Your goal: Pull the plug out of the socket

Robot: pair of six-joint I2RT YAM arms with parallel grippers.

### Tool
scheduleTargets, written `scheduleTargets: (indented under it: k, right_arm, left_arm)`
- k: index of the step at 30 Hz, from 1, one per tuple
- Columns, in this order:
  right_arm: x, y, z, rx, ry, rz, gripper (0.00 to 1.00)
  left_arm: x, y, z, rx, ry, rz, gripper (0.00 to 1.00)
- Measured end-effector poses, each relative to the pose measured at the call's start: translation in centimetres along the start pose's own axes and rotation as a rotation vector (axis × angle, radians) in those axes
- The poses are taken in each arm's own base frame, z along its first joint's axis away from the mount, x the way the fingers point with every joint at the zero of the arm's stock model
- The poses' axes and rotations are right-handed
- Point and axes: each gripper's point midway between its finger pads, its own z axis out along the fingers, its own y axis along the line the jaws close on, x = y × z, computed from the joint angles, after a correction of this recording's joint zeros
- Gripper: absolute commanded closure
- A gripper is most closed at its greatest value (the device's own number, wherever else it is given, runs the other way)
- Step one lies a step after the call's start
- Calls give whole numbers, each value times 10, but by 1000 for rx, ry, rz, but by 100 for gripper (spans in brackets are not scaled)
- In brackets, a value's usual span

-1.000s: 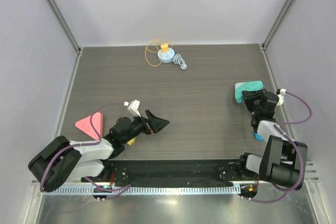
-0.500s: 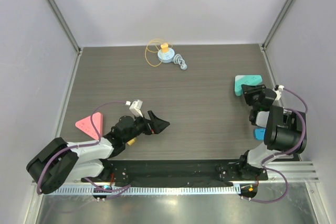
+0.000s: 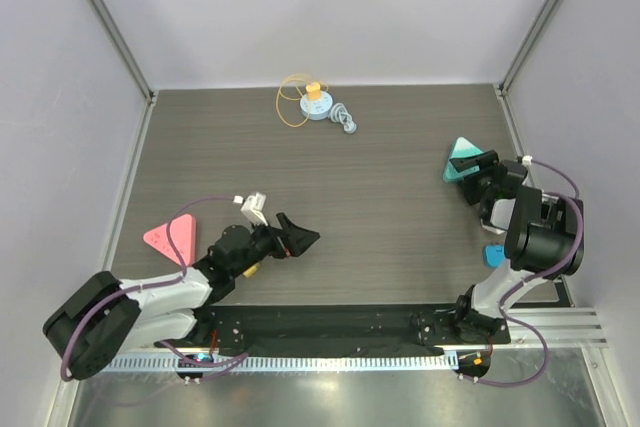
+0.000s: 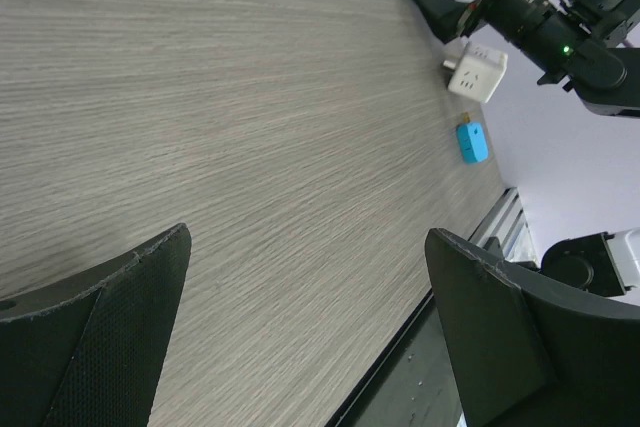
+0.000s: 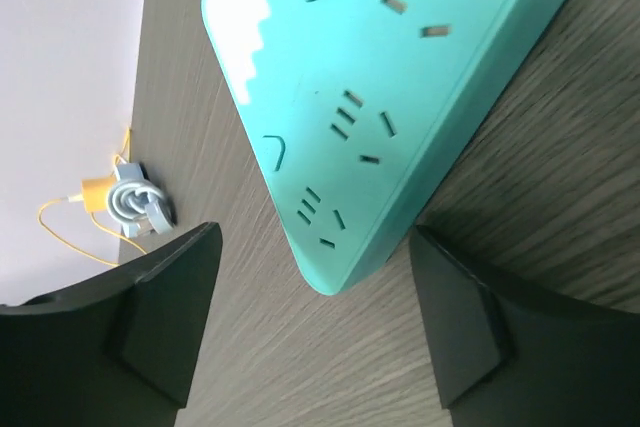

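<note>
Can't tell whether the pull itself is done: the yellow plug sits in the round pale-blue socket at the far edge; the teal power strip (image 5: 400,77) sits at the right edge of the bench (image 3: 380,197), and every outlet the right wrist view shows is empty, though its far end runs out of that frame. Two other loose things lie on the bench by the right arm, both apart from the strip: a white cube adapter (image 4: 477,71), which sits between the strip and a small blue plug (image 4: 470,141) with a brass-coloured pin. Can't tell which plug here is the task's. The right hand (image 5: 315,237) has its jaws apart, straddling the strip's near corner, not clamping it and holding nothing. The left hand (image 4: 308,237) is wide and empty, low over bare bench on the left side, well apart from all of that. My read: this is the let-go and retreat step. The next move calls for backing the right hand straight off so neither finger catches the strip's corner and drags it; no job for the left arm that I can see. Count: 1 teal strip, 1 white adapter, 1 blue plug, 1 pink triangular block (image 3: 172,236) by the left arm, 1 yellow plug (image 3: 314,99) with a thin yellow cable, in a round pale-blue socket at the far edge, 1 grey cable coil (image 3: 346,119) just beside it, 2 arms
</note>
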Motion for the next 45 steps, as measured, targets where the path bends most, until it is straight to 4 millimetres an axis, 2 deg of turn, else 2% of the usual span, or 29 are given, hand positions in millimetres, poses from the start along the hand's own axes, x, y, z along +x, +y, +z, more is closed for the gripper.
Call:
scheduleTargets:
  k: [6,10,14,20,23,26,28,30,36,40,45]
  right_arm:
    - [8,-4,-18,69,56,-72,13]
    - [20,-3,-35,114,92,-140,12]
    - [35,14,-54,134,97,-268,10]
    - [36,49,-87,122,-8,-460,8]
    - [41,70,-88,96,-27,-529,8]
    - [58,95,-73,51,-2,-589,8]
    - [74,111,-56,21,26,-626,7]
    - [91,123,-36,7,63,-663,1]
    - [148,169,48,-103,200,-784,0]
    - [163,196,93,-160,237,-840,0]
    - [172,221,124,-232,255,-862,2]
  left_arm:
    - [-10,-6,-10,26,-55,3,0]
    - [-10,-2,-12,9,-65,3,0]
    - [-9,3,-12,-10,-66,2,0]
    - [-8,6,-12,-23,-69,3,0]
    - [-9,9,-13,-34,-83,1,0]
    - [-13,13,-16,-49,-110,-6,0]
    - [-16,13,-18,-51,-130,-12,0]
    - [-18,14,-20,-54,-148,-21,0]
    - [-23,16,-21,-70,-172,-29,0]
    - [-18,22,-20,-90,-156,-27,0]
    - [-23,20,-21,-86,-176,-29,0]
